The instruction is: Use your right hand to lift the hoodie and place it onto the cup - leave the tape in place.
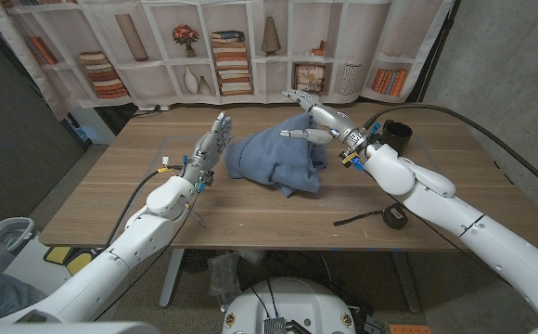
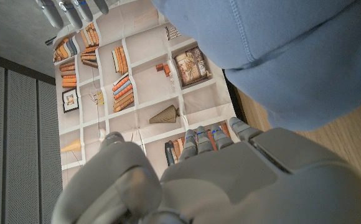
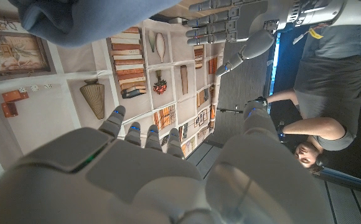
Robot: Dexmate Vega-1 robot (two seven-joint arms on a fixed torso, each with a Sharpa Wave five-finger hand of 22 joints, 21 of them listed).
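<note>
A crumpled blue hoodie (image 1: 278, 160) lies at the middle of the wooden table (image 1: 111, 199). My right hand (image 1: 317, 119) hovers over the hoodie's far right part, fingers spread and nothing held. A black cup (image 1: 397, 135) stands to the right of that hand, near the table's back edge. The tape (image 1: 394, 215), a small measure with a dark strip pulled out, lies at the front right beside my right forearm. My left hand (image 1: 209, 148) stands upright just left of the hoodie, fingers apart. The hoodie (image 2: 280, 50) also shows past my left hand (image 2: 199, 180), and the hoodie (image 3: 87, 18) beyond my right hand (image 3: 155, 180).
A printed bookshelf backdrop (image 1: 241, 46) hangs behind the table. A person (image 3: 330, 81) sits off to the side in the right wrist view. Bare tabletop lies at the front left and between the hoodie and the tape.
</note>
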